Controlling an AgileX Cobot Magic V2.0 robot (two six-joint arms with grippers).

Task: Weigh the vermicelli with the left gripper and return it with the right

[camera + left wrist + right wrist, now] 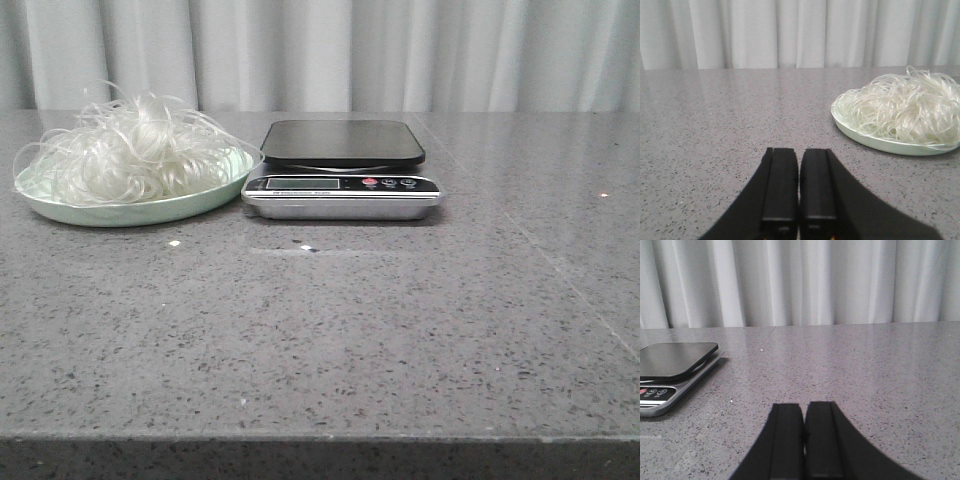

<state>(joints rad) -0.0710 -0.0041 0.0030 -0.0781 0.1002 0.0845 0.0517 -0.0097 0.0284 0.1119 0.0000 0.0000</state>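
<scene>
The vermicelli (130, 150) is a fluffy white nest of strands heaped on a pale green plate (120, 212) at the back left of the table; it also shows in the left wrist view (905, 107). A kitchen scale (342, 170) with a bare black platform stands just right of the plate; it also shows in the right wrist view (670, 370). My left gripper (799, 150) is shut and empty, low over the table, well short of the plate. My right gripper (804, 405) is shut and empty, off to the right of the scale. Neither gripper shows in the front view.
The grey speckled table (330, 330) runs to a front edge near the bottom of the front view. White curtains (320, 50) hang behind the table.
</scene>
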